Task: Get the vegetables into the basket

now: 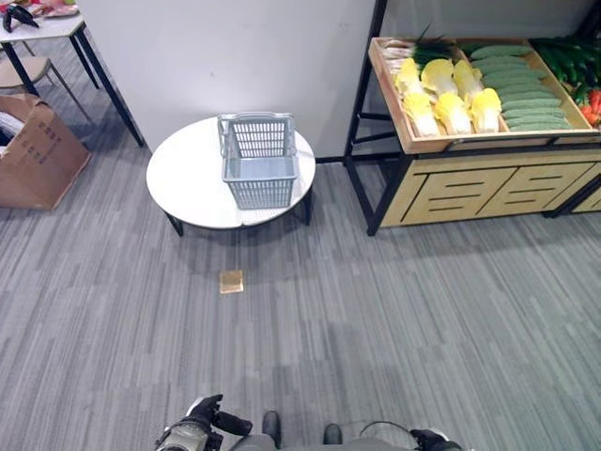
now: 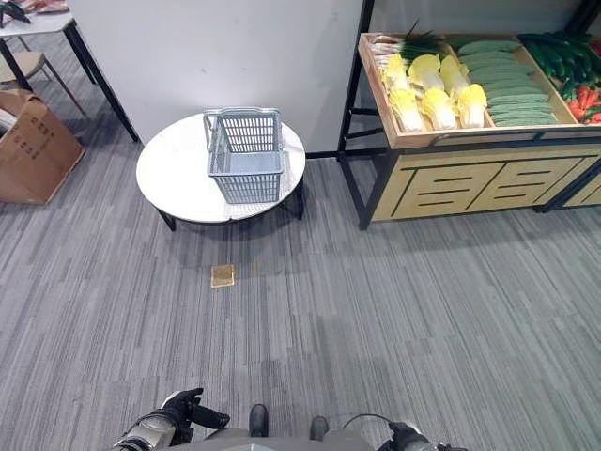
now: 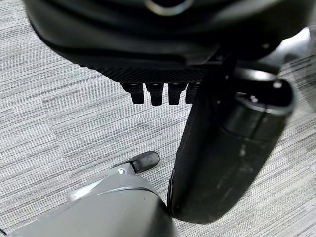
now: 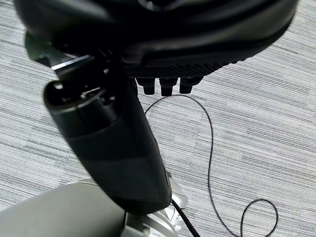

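A grey plastic basket [image 1: 259, 160] stands upright on a round white surface [image 1: 188, 183] set on dark legs against the pale wall, its handles folded up at the far rim and nothing visible inside it. To the robot's right of that surface, well apart from the basket, a wooden produce stand [image 1: 470, 183] on a black frame carries the vegetables: yellow-white cabbages [image 1: 449, 99] in the nearer compartment with some green leafy stalks [image 1: 430, 47] behind them, a stack of pale green cucumbers [image 1: 526, 94] beside these, darker green cucumbers [image 1: 568, 58] farther right, and a glimpse of red vegetables [image 1: 593, 105] at the edge. Between the robot and the round surface lies grey striped carpet with one small tan square [image 1: 231, 281] lying flat on it, just in front of the surface. On the far left a brown cardboard box [image 1: 38, 155] sits on the floor beside a chair [image 1: 33, 70] and a white table [image 1: 47, 26] with dark legs. The left hand [image 1: 211, 418] hangs low at the near edge, fingers spread and holding nothing, over bare carpet in its wrist view. The right hand [image 2: 406, 436] also hangs low, its fingers [image 4: 168, 85] likewise spread and holding nothing.
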Controlling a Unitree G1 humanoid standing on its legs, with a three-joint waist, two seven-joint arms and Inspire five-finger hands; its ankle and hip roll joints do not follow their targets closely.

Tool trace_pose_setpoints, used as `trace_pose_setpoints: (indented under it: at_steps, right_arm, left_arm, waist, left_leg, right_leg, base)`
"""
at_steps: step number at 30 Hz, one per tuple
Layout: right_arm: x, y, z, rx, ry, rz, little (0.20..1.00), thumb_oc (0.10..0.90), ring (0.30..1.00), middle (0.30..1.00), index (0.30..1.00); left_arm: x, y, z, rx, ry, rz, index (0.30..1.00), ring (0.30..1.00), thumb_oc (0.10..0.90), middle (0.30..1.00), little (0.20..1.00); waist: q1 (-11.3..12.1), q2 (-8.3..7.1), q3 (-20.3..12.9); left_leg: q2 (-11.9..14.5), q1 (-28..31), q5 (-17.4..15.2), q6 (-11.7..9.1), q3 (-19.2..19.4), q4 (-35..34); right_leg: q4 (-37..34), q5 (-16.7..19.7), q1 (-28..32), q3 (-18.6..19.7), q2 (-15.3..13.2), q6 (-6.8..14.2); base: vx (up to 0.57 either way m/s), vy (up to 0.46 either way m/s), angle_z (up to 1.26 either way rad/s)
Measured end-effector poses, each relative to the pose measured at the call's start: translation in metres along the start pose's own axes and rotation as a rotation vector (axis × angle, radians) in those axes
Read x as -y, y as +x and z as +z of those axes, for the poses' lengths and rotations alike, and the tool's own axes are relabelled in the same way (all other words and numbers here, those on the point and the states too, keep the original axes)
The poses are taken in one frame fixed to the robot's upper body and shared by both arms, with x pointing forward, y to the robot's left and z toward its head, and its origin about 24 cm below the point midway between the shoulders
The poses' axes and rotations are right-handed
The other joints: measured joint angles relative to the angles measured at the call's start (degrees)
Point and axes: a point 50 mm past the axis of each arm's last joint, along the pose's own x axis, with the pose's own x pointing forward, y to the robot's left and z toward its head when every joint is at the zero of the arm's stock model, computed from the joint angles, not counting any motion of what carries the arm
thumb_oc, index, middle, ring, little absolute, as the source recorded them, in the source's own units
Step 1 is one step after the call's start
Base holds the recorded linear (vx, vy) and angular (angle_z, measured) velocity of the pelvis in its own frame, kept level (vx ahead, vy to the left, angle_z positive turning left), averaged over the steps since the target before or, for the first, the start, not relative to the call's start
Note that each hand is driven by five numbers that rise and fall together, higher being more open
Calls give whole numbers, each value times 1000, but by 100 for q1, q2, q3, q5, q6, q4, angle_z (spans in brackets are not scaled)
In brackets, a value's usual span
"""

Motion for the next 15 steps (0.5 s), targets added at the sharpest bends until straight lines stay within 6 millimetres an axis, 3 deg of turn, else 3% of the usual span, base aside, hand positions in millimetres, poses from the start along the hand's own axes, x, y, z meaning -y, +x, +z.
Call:
trace_pose_setpoints:
  at_steps: [15]
  right_arm:
    - [1,0,8,23,16,5,1000,900,1000,1000,1000]
  left_arm:
    - [-8,0,4,16,-5,27,1000,1000,900,1000,1000]
  waist:
    - [9,-133,95]
  left_leg:
    - [19,-112,-3,14,105,1]
  right_leg:
    - [41,4,-175,86,6,22]
  base:
    - [36,21,-4]
